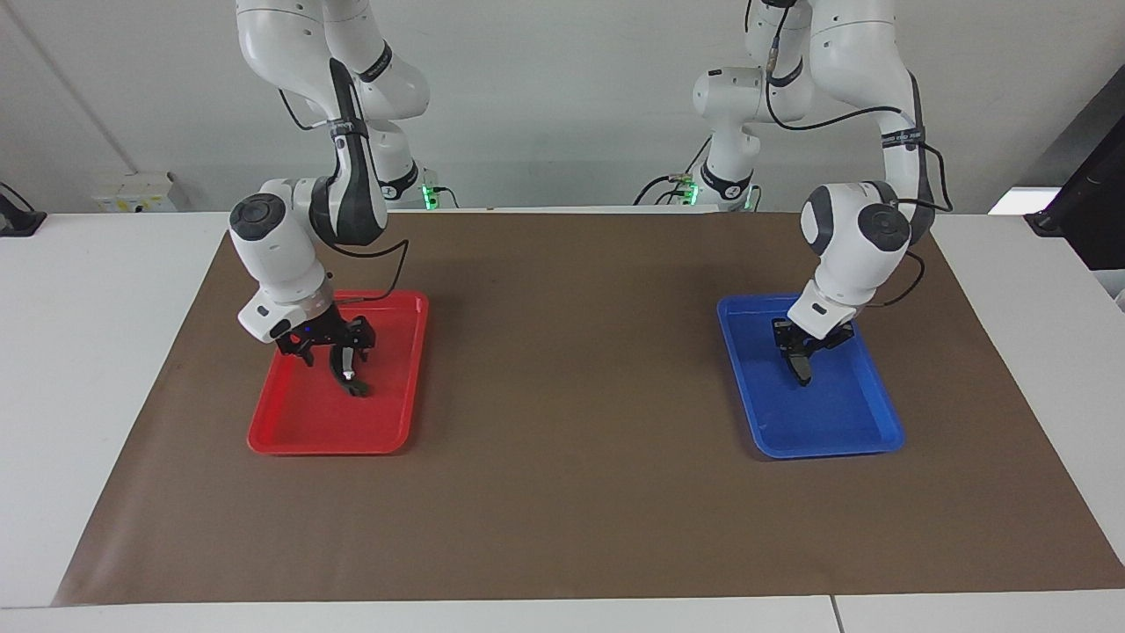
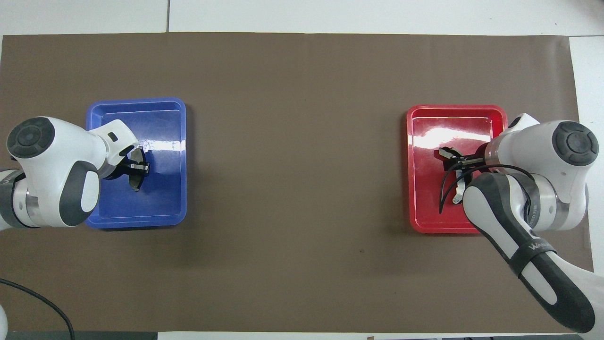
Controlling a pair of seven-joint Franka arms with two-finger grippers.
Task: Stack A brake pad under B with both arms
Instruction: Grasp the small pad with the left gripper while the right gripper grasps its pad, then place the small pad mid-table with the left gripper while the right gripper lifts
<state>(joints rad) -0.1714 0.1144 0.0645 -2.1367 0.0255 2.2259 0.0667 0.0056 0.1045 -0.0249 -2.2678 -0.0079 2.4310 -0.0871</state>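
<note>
Facing view: left gripper [image 1: 798, 350] is clamped on the A brake pad [image 1: 801, 367] in the blue tray [image 1: 870, 440], ready to lift; right gripper [image 1: 336, 345], spread wide, straddles B [image 1: 350, 378] in the red tray [image 1: 290, 437] for grasping.

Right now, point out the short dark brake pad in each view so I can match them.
Facing view: short pad in the blue tray, in the left gripper, at the picture's right.
Overhead view: same pad in the blue tray, at the picture's left.
Shared landmark: the blue tray.
</note>
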